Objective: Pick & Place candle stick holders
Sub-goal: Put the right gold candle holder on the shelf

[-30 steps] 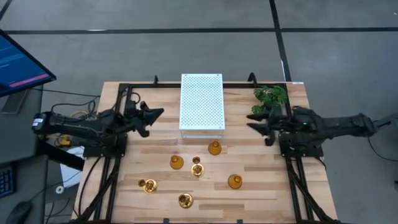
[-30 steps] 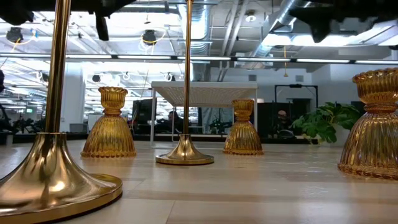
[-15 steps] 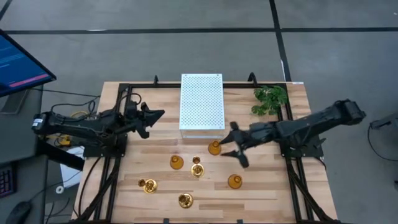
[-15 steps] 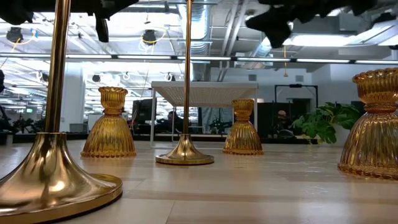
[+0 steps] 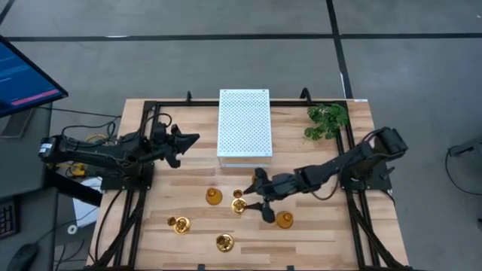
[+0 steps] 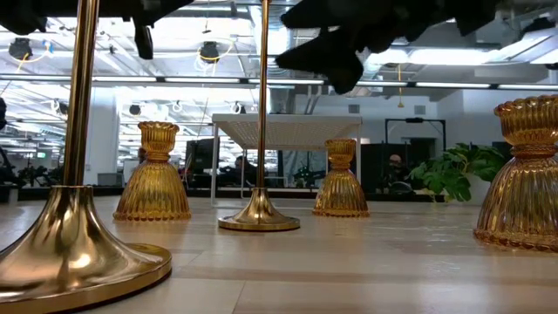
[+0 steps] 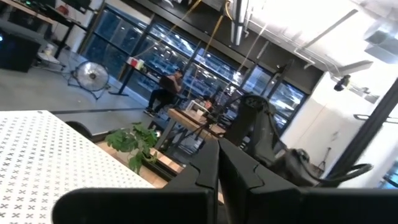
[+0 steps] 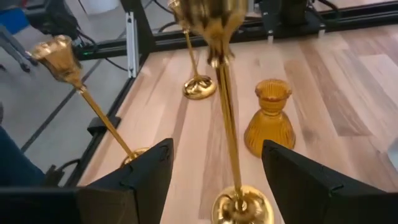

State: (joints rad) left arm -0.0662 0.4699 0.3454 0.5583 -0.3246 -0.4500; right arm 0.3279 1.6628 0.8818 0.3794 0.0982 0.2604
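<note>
Several gold and amber candle stick holders stand on their bases on the wooden table. A tall thin-stemmed gold one stands mid-table, with an amber squat one to its left and another to its right. Two more tall gold ones stand nearer the front edge. My right gripper is open; in the right wrist view its fingers stand on either side of the tall stem without touching it. My left gripper is shut and empty at the table's left.
A white perforated box stands at the table's far middle and a green plant at the far right. An amber holder near the box lies under my right arm in the high view. Black frame rails run along both sides.
My right arm has swung from the table's right side toward the middle and down, its gripper staying open, and now straddles the tall-stemmed holder. The holders have not moved.
</note>
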